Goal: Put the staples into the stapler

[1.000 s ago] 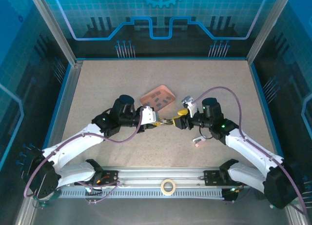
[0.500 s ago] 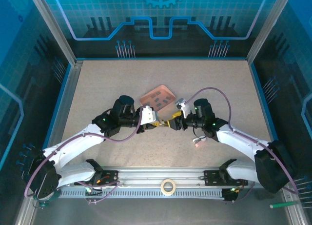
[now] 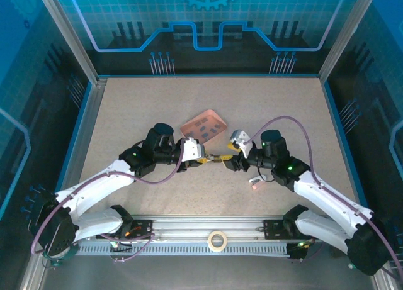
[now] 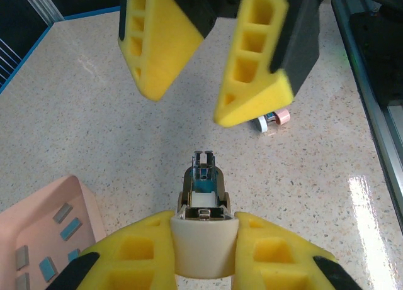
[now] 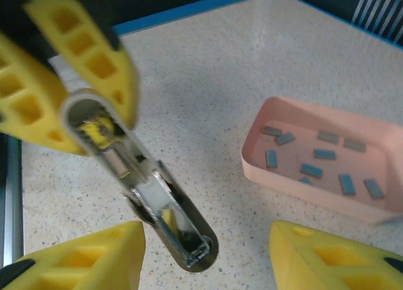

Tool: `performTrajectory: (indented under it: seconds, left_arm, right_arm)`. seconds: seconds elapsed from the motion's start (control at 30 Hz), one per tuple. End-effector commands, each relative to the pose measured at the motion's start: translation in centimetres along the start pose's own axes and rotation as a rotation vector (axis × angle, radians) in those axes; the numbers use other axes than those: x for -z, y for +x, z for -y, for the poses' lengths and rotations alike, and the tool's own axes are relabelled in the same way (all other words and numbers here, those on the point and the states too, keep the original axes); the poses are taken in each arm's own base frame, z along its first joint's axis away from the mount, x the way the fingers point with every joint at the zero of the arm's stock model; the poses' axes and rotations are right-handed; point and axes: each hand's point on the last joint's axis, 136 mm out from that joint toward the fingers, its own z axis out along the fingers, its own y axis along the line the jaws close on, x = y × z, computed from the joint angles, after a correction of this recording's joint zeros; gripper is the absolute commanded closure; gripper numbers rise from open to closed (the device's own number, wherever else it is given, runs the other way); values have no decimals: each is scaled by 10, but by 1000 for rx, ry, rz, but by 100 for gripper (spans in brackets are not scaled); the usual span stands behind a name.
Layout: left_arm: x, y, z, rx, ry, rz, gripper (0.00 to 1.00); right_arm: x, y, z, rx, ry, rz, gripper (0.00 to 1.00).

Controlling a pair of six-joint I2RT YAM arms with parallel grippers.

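While the left claw [image 4: 204, 226] is shut firmly on the cream back end of the stapler [image 5: 151, 189], the metal front part sticks out ahead of its fingers, toward the right claw [image 5: 206, 233]. That claw is partly open and holds nothing. The staples [image 5: 315, 170] lie in a pink tray [image 5: 296, 188], ahead of the right claw and to its right side.

The stapler [image 4: 201, 192], cream at the rear with its metal channel seemingly open, is held level, clamped by the left pincer [image 4: 203, 224]. Small dark grey staples [image 5: 324, 155] lie scattered flat in the pink tray [image 5: 296, 190].
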Motion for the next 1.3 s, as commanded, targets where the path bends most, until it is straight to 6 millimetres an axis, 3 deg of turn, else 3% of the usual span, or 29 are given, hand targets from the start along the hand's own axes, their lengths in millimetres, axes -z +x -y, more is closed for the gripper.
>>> performTrajectory:
  seconds: [0.0,0.13,0.47,0.73,0.93,1.0,1.1,1.17,1.27]
  left_arm:
    - [2,-19,3,-52,31,55,89]
    - [2,-20,6,-54,47,62,88]
    - [1,-21,9,-59,67,71,88]
    - [0,-22,9,-54,69,76,88]
    - [0,-21,7,-48,55,74,86]
    - [1,-20,3,-34,31,72,79]
    - [4,-21,-10,19,-62,88,47]
    - [9,-22,-24,86,-158,105,27]
    - [18,-18,-46,205,-305,127,7]
  right_arm:
    - [2,-2,-18,254,-69,-45,46]
    - [-10,-6,-29,350,-139,-54,46]
    - [-39,-14,-38,385,-235,-34,46]
    - [-46,-22,-54,371,-332,31,58]
    - [-47,-19,-54,364,-332,28,75]
    - [-45,-17,-51,344,-310,24,77]
    - [-43,-10,-38,253,-223,8,77]
    - [-41,-3,-17,130,-111,-14,77]
    - [-39,11,21,-112,95,-64,78]
